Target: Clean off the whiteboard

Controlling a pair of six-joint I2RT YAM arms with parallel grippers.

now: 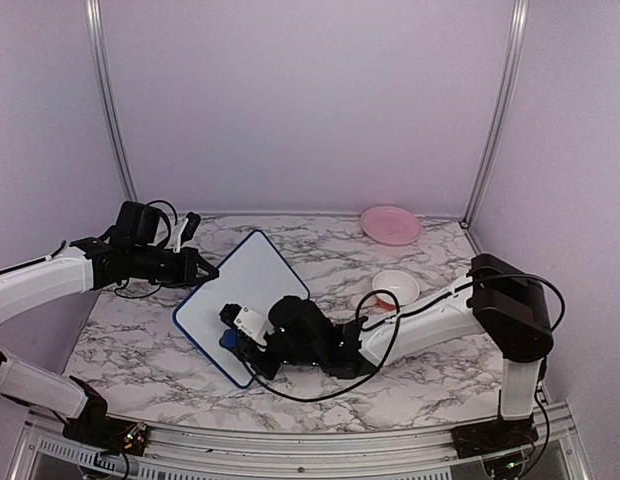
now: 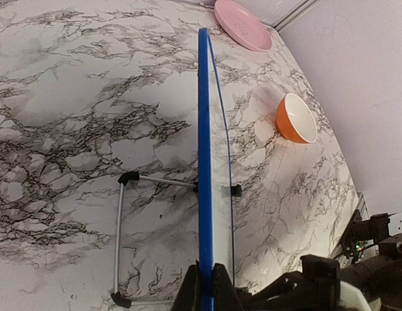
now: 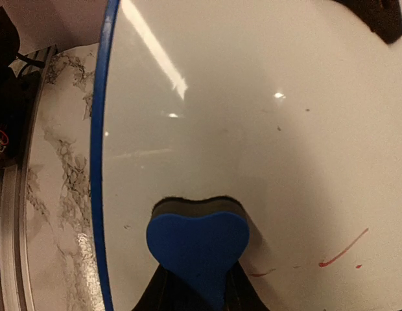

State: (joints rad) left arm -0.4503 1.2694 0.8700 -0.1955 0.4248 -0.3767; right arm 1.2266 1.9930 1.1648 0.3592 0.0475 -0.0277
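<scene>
The whiteboard (image 1: 252, 292), white with a thin dark blue frame, stands tilted on the marble table, its face toward the right arm. My left gripper (image 1: 203, 268) is shut on its upper left edge; in the left wrist view the fingers (image 2: 222, 285) pinch the blue frame (image 2: 204, 129) edge-on. My right gripper (image 1: 234, 336) is shut on a blue eraser (image 3: 198, 243) whose dark felt presses on the whiteboard (image 3: 253, 116) near its lower left edge. A few short red marks (image 3: 343, 250) lie to the right of the eraser. The remaining face looks white.
A wire stand with black feet (image 2: 120, 240) props the board from behind. An orange and white bowl (image 1: 395, 288) sits right of the board, a pink plate (image 1: 390, 224) at the back right. Purple walls enclose the table; a black cable (image 1: 375, 345) loops along the right arm.
</scene>
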